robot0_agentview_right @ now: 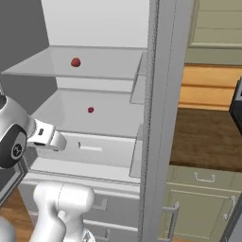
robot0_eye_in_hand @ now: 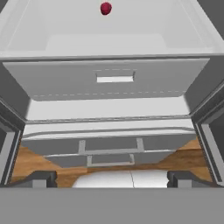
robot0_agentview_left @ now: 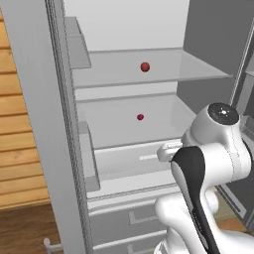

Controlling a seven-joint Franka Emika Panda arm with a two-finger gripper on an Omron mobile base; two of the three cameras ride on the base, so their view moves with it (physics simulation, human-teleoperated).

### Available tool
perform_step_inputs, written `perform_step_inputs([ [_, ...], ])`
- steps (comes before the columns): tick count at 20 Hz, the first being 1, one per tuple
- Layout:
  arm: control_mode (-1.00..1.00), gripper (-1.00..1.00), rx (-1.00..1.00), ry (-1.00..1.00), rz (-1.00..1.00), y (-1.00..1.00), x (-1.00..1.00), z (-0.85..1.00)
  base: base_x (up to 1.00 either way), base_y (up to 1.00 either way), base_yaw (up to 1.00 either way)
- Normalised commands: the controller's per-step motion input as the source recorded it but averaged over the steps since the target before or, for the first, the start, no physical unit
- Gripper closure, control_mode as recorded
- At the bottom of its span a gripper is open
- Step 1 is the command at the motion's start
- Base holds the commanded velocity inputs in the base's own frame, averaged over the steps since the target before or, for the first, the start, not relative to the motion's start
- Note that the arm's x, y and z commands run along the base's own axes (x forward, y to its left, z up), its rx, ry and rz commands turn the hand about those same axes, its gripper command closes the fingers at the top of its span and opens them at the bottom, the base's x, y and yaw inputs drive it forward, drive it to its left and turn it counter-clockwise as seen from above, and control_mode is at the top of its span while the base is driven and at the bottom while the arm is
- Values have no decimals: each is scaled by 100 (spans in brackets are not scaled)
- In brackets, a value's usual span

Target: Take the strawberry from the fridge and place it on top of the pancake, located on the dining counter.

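Standing open: fridge [robot0_agentview_left: 124, 30], white inside, doors swung wide to both sides. Resting on the upper glass shelf [robot0_agentview_left: 198, 69]: a red round thing [robot0_agentview_left: 145, 66], the larger of two. Lying on the lower shelf [robot0_agentview_left: 168, 119], toward the middle: strawberry [robot0_agentview_left: 140, 117], small and dark red (also showing in the right base view [robot0_agentview_right: 90, 109] and at the top of the hand view [robot0_eye_in_hand: 105, 8]). Sitting just below that shelf: a white drawer [robot0_eye_in_hand: 114, 78] with a slot handle in its front. Hovering in front of the drawer, lower than the berry and well apart from it: end effector [robot0_eye_in_hand: 112, 178], fingers [robot0_eye_in_hand: 43, 178] spread wide, gripping nothing. Showing beside the fridge in the right base view: a dark wooden worktop [robot0_agentview_right: 208, 137] over olive cabinets [robot0_agentview_right: 203, 203].
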Motion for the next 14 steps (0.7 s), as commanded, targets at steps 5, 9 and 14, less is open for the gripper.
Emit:
perform_step_inputs([
  [5,100,-100,0,0,0,0,0,0,58,5,-1],
  [9,100,-100,0,0,0,0,0,0,57,0,0],
  [14,-100,-100,0,-2,-1,0,1,24,18,0,0],
])
